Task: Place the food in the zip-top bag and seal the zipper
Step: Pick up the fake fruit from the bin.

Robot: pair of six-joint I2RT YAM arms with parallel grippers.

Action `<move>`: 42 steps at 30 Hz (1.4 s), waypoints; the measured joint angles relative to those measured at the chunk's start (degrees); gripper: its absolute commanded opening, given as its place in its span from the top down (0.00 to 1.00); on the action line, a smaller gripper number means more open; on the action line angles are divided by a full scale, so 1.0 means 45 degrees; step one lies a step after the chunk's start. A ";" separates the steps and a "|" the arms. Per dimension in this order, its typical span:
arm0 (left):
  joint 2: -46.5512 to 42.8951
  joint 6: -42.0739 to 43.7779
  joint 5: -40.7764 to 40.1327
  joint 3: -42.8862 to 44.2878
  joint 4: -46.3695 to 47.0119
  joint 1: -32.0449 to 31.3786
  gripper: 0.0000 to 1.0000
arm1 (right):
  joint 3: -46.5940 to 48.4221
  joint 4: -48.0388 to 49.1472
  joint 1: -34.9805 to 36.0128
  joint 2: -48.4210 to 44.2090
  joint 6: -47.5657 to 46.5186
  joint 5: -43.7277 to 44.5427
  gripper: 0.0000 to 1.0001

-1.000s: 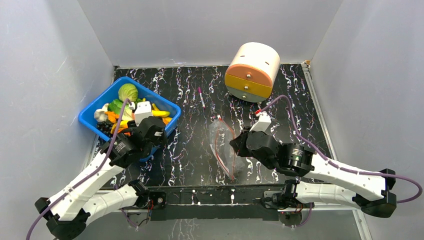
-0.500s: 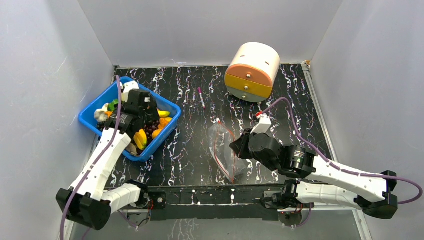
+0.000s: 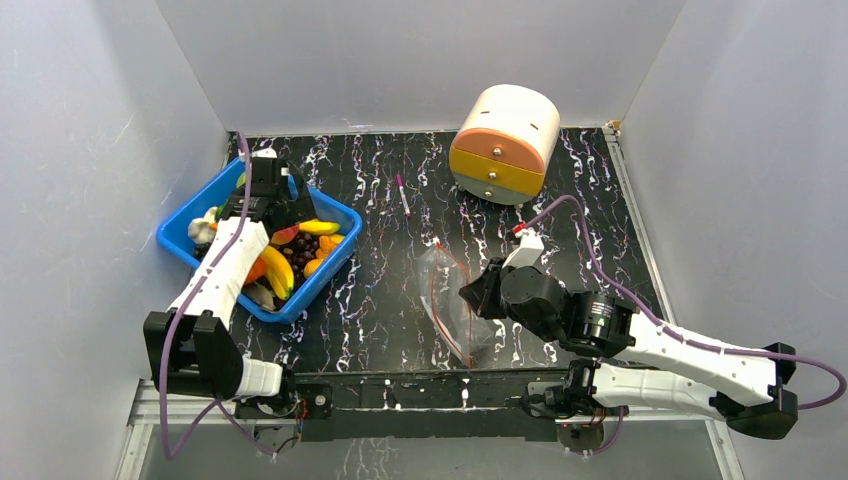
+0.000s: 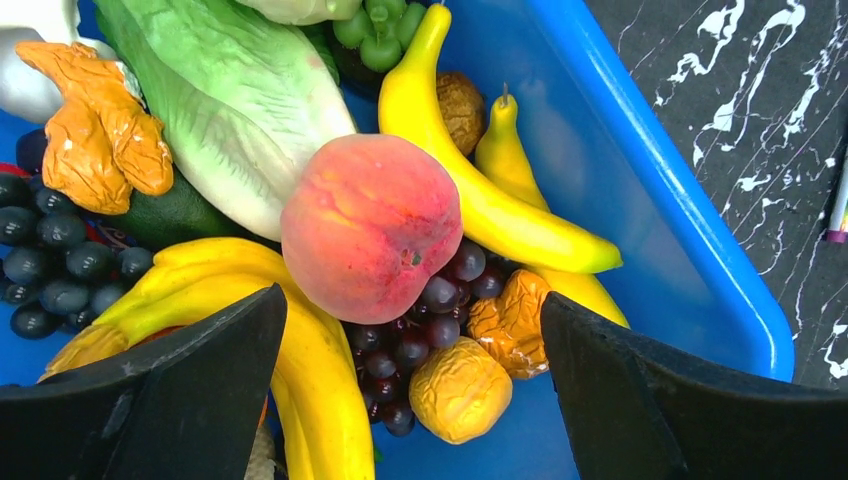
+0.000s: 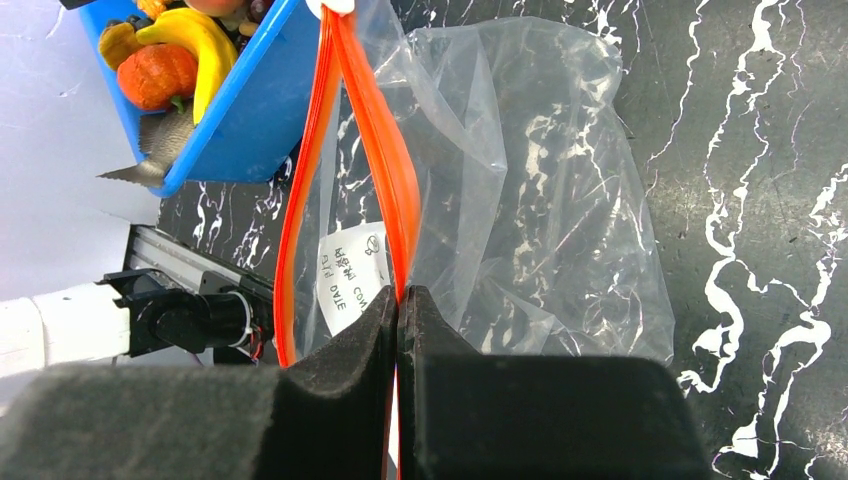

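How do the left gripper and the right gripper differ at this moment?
The left gripper is wide open, while the right gripper is shut. The left gripper holds nothing and hovers above a peach in the blue bin; the right gripper pinches the orange strip at the mouth of the clear bag. Both have black fingers.

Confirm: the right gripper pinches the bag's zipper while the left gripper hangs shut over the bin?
Wrong on the left gripper: it is open, jaws spread wide above the peach in the bin, as the left wrist view shows. The right gripper does pinch the zipper.
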 measured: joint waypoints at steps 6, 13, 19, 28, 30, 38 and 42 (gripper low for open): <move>0.0029 0.0350 0.0170 -0.0165 0.0748 0.0296 0.02 | 0.0000 0.0000 0.0000 -0.0039 -0.0005 0.0000 1.00; 0.0651 0.0695 0.0078 -0.0384 0.1117 0.0457 0.02 | 0.0005 -0.0005 0.0000 -0.0034 -0.0005 -0.0005 1.00; 0.1205 0.0923 0.0058 -0.0442 0.1282 0.0520 0.02 | 0.0005 -0.0005 0.0000 -0.0034 -0.0005 -0.0010 1.00; 0.1676 0.1035 -0.0243 -0.0797 0.1345 0.0544 0.18 | 0.0005 -0.0005 0.0000 -0.0044 0.0000 -0.0049 1.00; 0.1685 0.1054 -0.0277 -0.0816 0.1350 0.0544 0.24 | 0.0005 -0.0005 0.0000 -0.0058 -0.0005 -0.0049 1.00; 0.1598 0.0986 -0.0126 -0.0816 0.1253 0.0539 0.41 | 0.0005 -0.0010 0.0000 -0.0160 0.0005 -0.0049 1.00; 0.1044 0.0777 0.0389 -0.0855 0.0967 0.0539 0.46 | 0.0005 -0.0010 0.0000 -0.0155 0.0039 -0.0049 1.00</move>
